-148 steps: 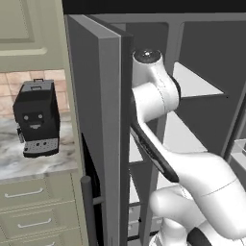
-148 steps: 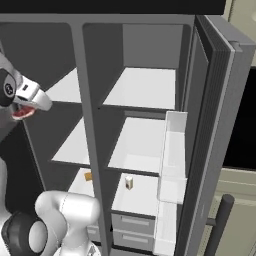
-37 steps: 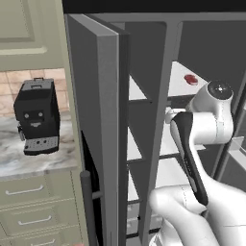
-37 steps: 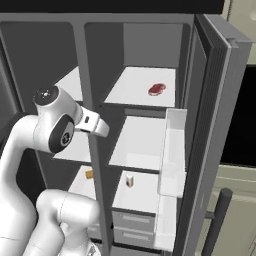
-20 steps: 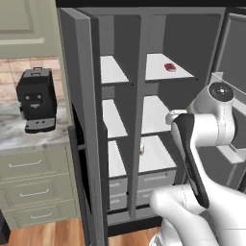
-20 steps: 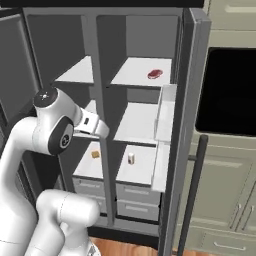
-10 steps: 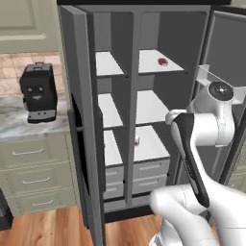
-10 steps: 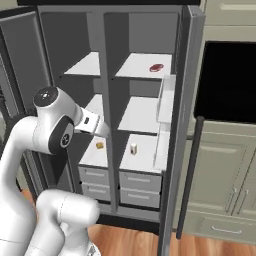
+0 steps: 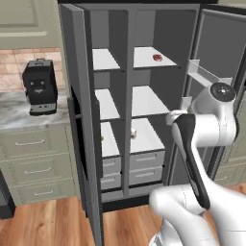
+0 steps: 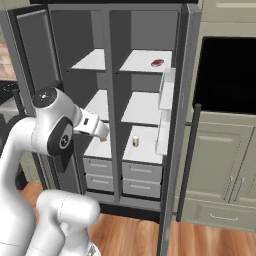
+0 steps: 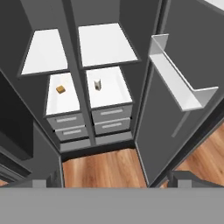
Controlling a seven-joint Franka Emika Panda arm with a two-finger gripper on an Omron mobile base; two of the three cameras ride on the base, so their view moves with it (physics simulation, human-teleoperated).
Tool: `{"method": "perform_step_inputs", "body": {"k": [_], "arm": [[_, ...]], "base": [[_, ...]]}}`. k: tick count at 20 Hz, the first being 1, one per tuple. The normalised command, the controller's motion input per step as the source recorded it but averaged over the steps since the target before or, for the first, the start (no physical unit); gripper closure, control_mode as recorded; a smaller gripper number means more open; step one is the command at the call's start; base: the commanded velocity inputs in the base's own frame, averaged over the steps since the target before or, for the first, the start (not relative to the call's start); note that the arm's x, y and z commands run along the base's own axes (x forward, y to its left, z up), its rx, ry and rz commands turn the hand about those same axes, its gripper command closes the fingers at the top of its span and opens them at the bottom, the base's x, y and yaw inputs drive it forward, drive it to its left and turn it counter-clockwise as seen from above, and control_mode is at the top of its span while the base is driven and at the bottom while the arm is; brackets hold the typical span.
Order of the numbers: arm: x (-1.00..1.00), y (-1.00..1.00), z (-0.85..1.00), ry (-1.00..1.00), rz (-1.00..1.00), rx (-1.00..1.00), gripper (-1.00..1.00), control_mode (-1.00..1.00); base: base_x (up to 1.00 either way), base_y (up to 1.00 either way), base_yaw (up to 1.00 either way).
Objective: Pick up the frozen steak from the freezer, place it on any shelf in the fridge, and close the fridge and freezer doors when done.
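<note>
The tall appliance stands with both doors swung wide. The frozen steak (image 9: pixel 157 57) lies flat toward the right of the top shelf (image 9: pixel 144 56) in the fridge (image 9: pixel 156 29), the wider compartment on the right; from the right base camera it shows as a small dark-red slab (image 10: pixel 157 63) on that same white panel (image 10: pixel 140 61), well apart from the robot. The freezer (image 9: pixel 98 29), the narrower compartment on the left, has its own white shelves, and a small orange item (image 11: pixel 61 89) sits on its lowest one. On the lowest fridge shelf stands a small white-and-red item (image 10: pixel 135 141). Grey drawers (image 11: pixel 111 113) fill the bottom of both compartments. The freezer door (image 9: pixel 81 96) hangs open at the left, the fridge door (image 10: pixel 182 100) at the right, with pale inner bins (image 10: pixel 166 90) on its inner face. The gripper (image 10: pixel 102 133) is held out in front of the open appliance at about the height of the lower shelves, clear of every shelf, with its jaws wide apart and nothing between them. A black coffee machine (image 9: pixel 40 86) stands on the marble bench (image 9: pixel 17 115) to the left of the appliance, and a wooden floor (image 11: pixel 103 168) lies below.
</note>
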Motion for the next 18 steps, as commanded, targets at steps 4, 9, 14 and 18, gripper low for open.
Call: {"method": "perform_step_inputs", "body": {"k": [4,9,14,18], "arm": [[-0.04,0.03,0.00,0.00,0.00,0.00,-1.00,-1.00],[-0.17,0.53,0.04,-0.09,0.00,0.00,-1.00,-1.00],[-0.44,1.00,0.06,-0.25,0.00,0.00,-1.00,-1.00],[-0.64,1.00,0.00,-0.25,-0.01,0.00,-1.00,-1.00]], "base": [[0.00,0.00,0.00],[0.00,0.00,0.00],[0.00,0.00,0.00],[0.00,0.00,0.00]]}}
